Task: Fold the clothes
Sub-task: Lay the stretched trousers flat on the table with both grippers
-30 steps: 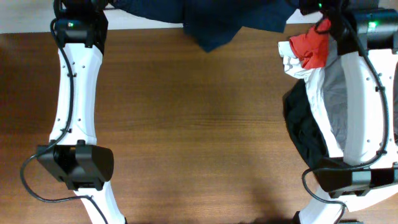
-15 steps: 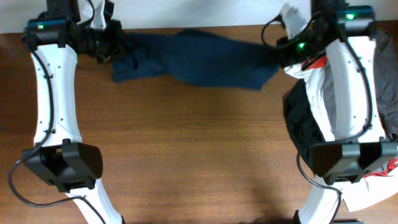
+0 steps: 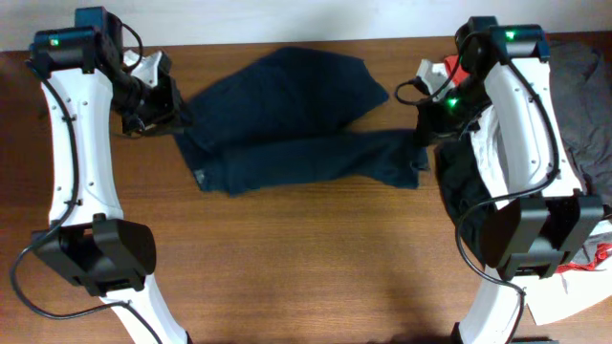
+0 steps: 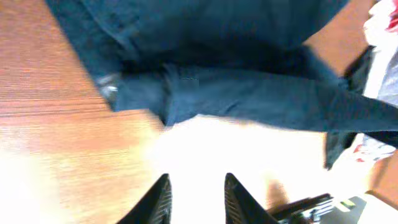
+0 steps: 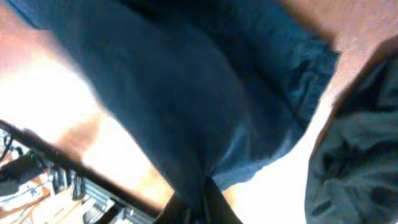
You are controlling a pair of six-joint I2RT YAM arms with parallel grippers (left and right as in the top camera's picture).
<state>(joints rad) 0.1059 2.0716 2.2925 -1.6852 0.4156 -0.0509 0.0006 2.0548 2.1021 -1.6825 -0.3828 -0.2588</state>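
Note:
The dark navy clothes piece [image 3: 287, 134] lies spread and creased across the far middle of the wooden table [image 3: 306, 268]. My left gripper [image 3: 172, 113] hovers just off its left edge. In the left wrist view this gripper [image 4: 197, 177] is open, with nothing between its fingers and the navy cloth [image 4: 249, 93] lying ahead of it. My right gripper [image 3: 423, 134] is at the garment's right end. In the right wrist view it [image 5: 199, 208] is shut on a bunched fold of the navy cloth [image 5: 186, 112].
A heap of other clothes sits at the right under the right arm: black [image 3: 459, 196], white [image 3: 492, 143], grey [image 3: 579, 86] and red [image 3: 451, 69] pieces. A white sheet [image 3: 564, 298] lies at the front right corner.
Both arms have drawn the navy garment forward from the far edge and laid it out on the table. My left gripper has opened and let go of it; the right one still holds.

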